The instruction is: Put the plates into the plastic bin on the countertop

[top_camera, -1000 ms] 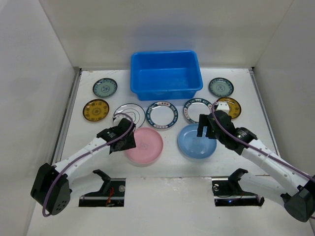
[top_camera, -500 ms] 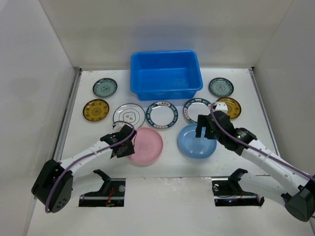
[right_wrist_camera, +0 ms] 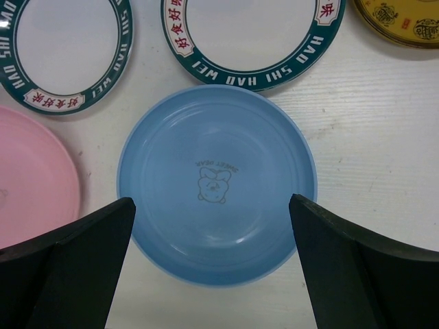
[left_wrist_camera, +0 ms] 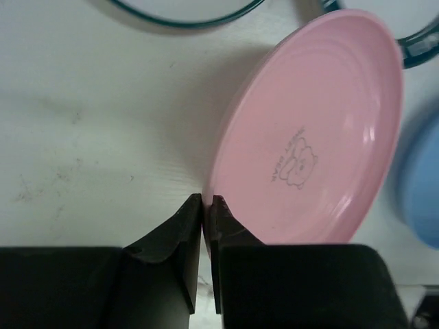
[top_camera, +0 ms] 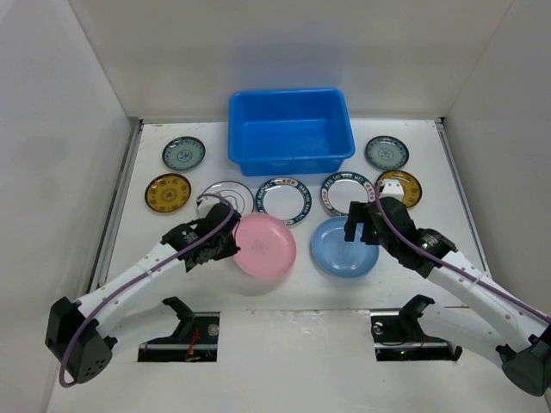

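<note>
Plates: none in the plastic bin (top_camera: 288, 161) yet; its floor shows bare blue.

Left of the bin, a small teal-green plate (top_camera: 183, 154) and a yellow-brown plate (top_camera: 168, 193) lie flat on the countertop (top_camera: 301, 288). In front of the bin, three white patterned-rim plates (top_camera: 285, 200) lie in a row, the leftmost partly under the left arm.

Left gripper (left_wrist_camera: 206, 205): fingers pressed onto the near rim of the pink plate (top_camera: 267, 245), pinching it.

Change over the last half second: the pink plate lay flat then. Now it is tilted, throws a shadow, and has shifted toward the bin's front wall. Cannot tell whether its far edge is touching the countertop. Judgement: grasp made, lift begun, carry to the bin is next. The thin rim grip may slip.

Front-right of the bin, the blue plate (top_camera: 343, 249) lies flat, unmoved. Right gripper (top_camera: 362, 228) hovers over it, fingers spread wide, touching nothing.

Right of the bin, a second teal-green plate (top_camera: 386, 152) and a second yellow-brown plate (top_camera: 402, 187) lie flat.
</note>
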Motion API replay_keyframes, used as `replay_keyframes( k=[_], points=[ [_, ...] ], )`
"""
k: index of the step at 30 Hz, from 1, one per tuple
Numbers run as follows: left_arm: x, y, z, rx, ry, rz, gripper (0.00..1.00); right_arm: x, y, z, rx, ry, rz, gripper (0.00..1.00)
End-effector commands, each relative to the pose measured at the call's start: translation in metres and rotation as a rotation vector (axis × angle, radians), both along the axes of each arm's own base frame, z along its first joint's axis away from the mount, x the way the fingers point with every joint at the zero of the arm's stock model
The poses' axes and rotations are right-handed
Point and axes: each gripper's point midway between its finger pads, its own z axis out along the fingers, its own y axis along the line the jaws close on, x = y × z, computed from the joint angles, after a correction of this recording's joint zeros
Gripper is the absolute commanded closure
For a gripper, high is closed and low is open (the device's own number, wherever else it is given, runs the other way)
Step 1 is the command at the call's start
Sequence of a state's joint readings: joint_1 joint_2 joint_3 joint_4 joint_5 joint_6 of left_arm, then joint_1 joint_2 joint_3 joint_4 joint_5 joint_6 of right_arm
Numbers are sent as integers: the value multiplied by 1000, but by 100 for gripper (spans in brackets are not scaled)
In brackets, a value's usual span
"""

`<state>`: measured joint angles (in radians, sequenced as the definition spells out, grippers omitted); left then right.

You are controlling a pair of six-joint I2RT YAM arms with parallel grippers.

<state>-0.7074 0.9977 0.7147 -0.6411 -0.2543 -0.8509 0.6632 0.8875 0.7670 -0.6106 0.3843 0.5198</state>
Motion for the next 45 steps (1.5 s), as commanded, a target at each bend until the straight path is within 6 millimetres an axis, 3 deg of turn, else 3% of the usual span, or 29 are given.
replay_keyframes(
  k=[1, 4, 8, 12, 17, 20, 26, 30, 33, 37, 41, 45],
  points=[
    [10, 2, 70, -44, -89, 56, 100, 4, 6, 15, 47, -70, 12, 0],
    [35, -3, 126, -63, -186, 36, 100, 2, 4, 16, 64, -80, 6, 0],
    [96, -13, 188, -84, -305, 17, 100, 1, 0, 15, 74, -83, -10, 0],
    [178, -23, 215, -117, -382, 7, 100, 6, -6, 15, 71, -87, -36, 0],
    [285, -42, 210, -171, -422, -7, 98, 15, -14, 13, 48, -65, -81, 0],
    [340, -51, 190, -165, -435, -24, 98, 21, -21, 14, 46, -58, -116, 0],
    [419, -52, 151, -174, -496, -25, 97, 34, -28, 11, 12, -26, -157, 0],
    [443, -52, 114, -194, -488, -35, 96, 40, -33, 7, -17, 7, -185, 0],
    [448, -63, 83, -198, -464, -87, 92, 42, -37, 4, -39, 33, -209, 0],
    [452, -75, 57, -181, -467, -147, 81, 42, -42, -5, -70, 72, -234, 0],
    [452, -91, 48, -181, -478, -206, 63, 38, -43, -17, -86, 112, -244, 0],
    [450, -102, 60, -169, -516, -246, 20, 29, -50, -29, -87, 153, -280, 0]
  ],
)
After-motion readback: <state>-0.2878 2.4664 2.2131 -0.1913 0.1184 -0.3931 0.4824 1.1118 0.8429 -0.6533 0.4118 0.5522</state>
